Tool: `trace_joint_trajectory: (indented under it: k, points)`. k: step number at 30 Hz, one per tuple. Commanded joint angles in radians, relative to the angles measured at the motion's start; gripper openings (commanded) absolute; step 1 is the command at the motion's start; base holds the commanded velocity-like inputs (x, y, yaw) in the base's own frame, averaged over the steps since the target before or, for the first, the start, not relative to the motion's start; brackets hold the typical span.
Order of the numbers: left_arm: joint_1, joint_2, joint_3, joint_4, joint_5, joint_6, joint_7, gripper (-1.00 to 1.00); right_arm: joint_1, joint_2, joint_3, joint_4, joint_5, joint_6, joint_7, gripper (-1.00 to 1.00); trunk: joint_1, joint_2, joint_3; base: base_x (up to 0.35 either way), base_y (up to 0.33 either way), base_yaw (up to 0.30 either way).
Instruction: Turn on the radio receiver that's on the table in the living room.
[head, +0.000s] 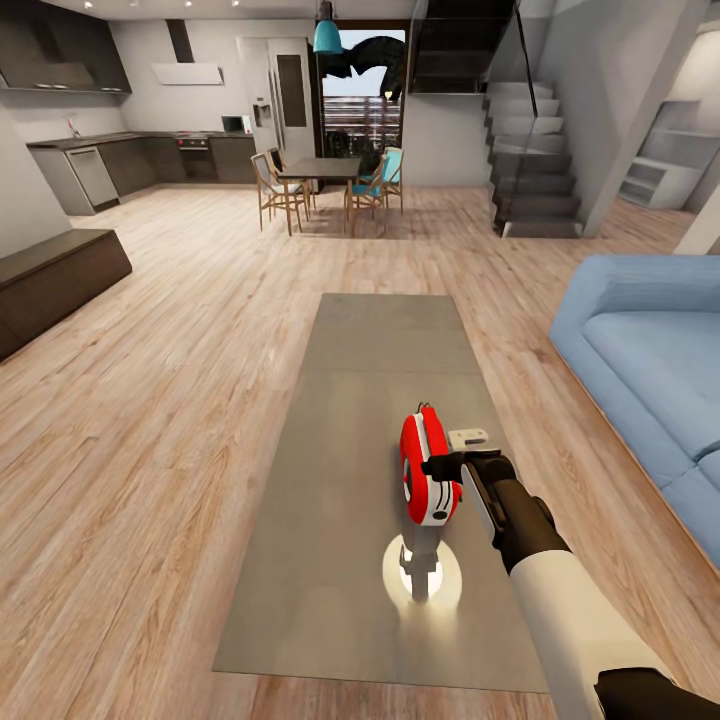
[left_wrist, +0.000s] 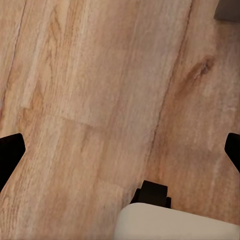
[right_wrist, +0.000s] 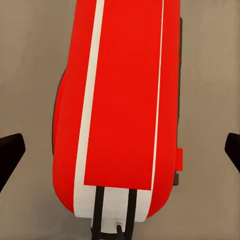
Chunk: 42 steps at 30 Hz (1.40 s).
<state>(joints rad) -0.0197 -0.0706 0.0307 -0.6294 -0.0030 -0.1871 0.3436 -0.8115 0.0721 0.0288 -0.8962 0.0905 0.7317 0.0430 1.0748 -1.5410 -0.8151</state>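
- The radio receiver (head: 429, 470) stands on its edge on the grey table (head: 340, 420), in the lower centre of the head view, near the table's near end; a bright round glare lies on the tabletop just below it.
- The right gripper (head: 447, 468) sits against the radio's right side; in the right wrist view its dark fingertips (right_wrist: 11, 152) stand wide apart at both frame edges, jaws open, the red body (right_wrist: 120, 100) between them.
- The step in hand looks like the reach to grasp the radio; next, I judge, a gentle grip on the body with the right jaws without tipping the radio.
- The left gripper's fingertips (left_wrist: 10, 150) are likewise spread, holding nothing, over the wood floor (left_wrist: 100, 90).
- Hard to make out: any switch; whether the right gripper truly touches the radio; the sofa (head: 650, 350) is cut off at the right.
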Motion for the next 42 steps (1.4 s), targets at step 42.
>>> trace_joint_trajectory:
  k: [42]
  points:
    - [0.0,0.0,0.0,0.0,0.0,0.0,0.0,1.0,0.0,0.0,0.002,0.0,0.0,-0.001,0.0,1.0,0.0,0.0,-0.039,0.0,0.0,0.0]
